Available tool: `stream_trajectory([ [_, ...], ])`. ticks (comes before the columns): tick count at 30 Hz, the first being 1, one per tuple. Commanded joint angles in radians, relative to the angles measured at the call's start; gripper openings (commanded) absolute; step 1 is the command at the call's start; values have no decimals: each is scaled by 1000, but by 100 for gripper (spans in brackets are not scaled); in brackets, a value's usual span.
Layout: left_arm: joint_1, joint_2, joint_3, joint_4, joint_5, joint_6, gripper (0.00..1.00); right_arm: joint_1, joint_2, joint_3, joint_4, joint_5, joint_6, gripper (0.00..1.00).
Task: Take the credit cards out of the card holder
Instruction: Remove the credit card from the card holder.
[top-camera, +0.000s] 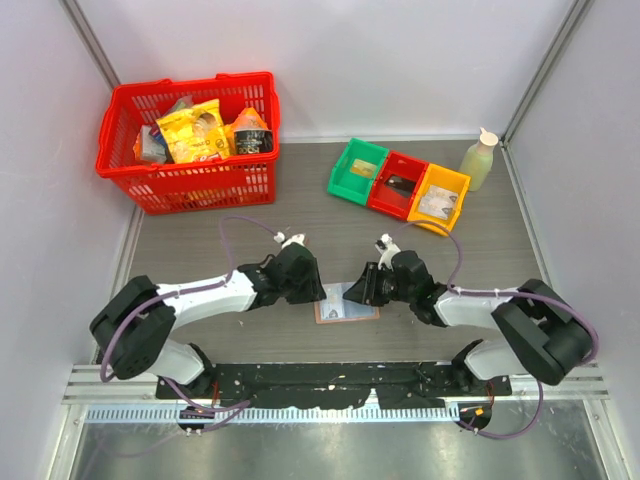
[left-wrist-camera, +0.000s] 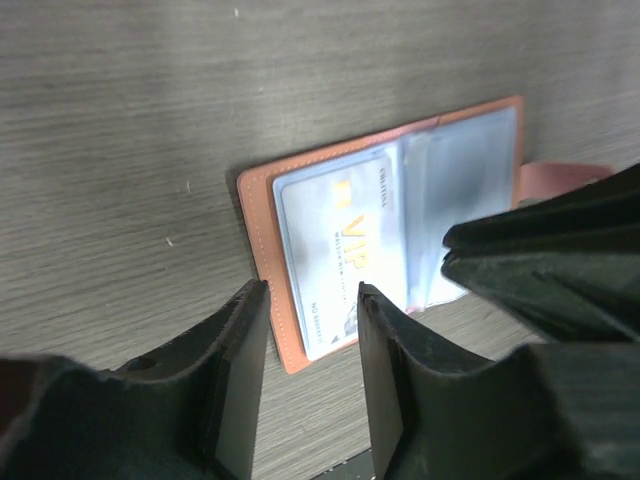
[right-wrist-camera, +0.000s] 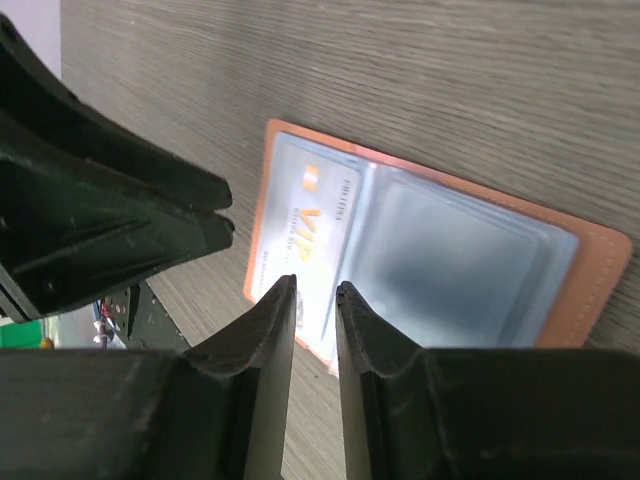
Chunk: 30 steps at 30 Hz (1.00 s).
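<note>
The card holder (top-camera: 350, 312) lies open and flat on the table near the front edge, orange-tan outside with clear inner sleeves (left-wrist-camera: 470, 170). A pale credit card (left-wrist-camera: 340, 250) printed "VIP" sits in its left sleeve, also seen as the credit card (right-wrist-camera: 300, 230) in the right wrist view. My left gripper (left-wrist-camera: 305, 300) hovers open over the holder's (left-wrist-camera: 262, 240) left corner, with nothing between its fingers. From the right, my right gripper (right-wrist-camera: 315, 290) hangs above the holder's (right-wrist-camera: 595, 285) right half beside the card. Its jaws stand a narrow gap apart and hold nothing.
A red basket (top-camera: 190, 180) full of snack packets stands at the back left. Green (top-camera: 358, 172), red (top-camera: 397, 185) and yellow (top-camera: 440, 195) bins sit in a row at the back right, with a pale bottle (top-camera: 480, 158) beside them. Walls close in on three sides.
</note>
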Motion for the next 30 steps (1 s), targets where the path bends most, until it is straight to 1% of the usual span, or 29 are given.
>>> stream_trajectory([
  [1, -38, 48, 39, -14, 8, 12, 41, -43, 67, -45, 188, -97, 73, 27],
  [5, -51, 92, 45, -17, -6, 0, 33, -73, 143, -77, 301, -155, 111, 26],
  [9, -52, 118, 30, -14, -17, -23, 22, -97, 203, -99, 359, -172, 145, 24],
  [15, -55, 117, -6, 5, -23, -49, 14, -102, 234, -93, 389, -204, 151, 24],
  [21, -65, 119, -10, 5, -29, -55, 11, -102, 254, -76, 416, -229, 156, 22],
  [30, -78, 126, -7, 8, -33, -63, 11, -102, 312, -65, 465, -252, 173, 21],
])
